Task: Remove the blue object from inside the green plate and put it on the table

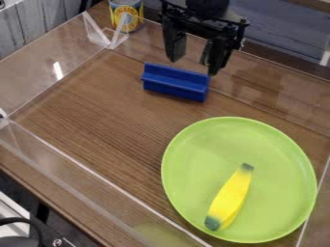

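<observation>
The blue block (176, 81) lies flat on the brown bench (91, 116), outside the green plate (277, 145), which holds a banana (231, 198). The fingers (196, 58) hang spread and empty, just at one o'clock above the block.

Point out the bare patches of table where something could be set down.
Widest bare table: left of the blue block and green plate, up to the clear wall. Crowded: behind the block, under the open claw, and the plate's front part with the banana.
</observation>
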`<move>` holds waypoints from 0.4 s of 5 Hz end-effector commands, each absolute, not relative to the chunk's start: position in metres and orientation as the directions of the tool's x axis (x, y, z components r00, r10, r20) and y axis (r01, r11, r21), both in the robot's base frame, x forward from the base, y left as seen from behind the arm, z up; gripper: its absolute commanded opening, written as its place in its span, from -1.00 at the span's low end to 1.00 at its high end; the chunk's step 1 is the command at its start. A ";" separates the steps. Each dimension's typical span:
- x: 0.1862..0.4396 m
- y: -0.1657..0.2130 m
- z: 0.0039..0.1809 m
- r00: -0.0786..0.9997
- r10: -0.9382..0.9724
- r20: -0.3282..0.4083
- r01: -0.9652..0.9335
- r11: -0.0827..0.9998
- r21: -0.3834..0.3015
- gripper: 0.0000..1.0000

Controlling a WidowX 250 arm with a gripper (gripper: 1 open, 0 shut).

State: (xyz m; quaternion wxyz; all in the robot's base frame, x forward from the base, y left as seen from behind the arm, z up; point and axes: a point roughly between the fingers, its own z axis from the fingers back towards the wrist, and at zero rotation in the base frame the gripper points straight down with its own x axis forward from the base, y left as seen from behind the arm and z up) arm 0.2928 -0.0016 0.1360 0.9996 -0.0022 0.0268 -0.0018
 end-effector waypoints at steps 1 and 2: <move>0.292 -0.008 0.137 0.998 0.049 -0.045 -0.049 0.999 0.002 1.00; 0.293 -0.015 0.137 0.994 0.106 -0.031 -0.106 0.994 0.007 1.00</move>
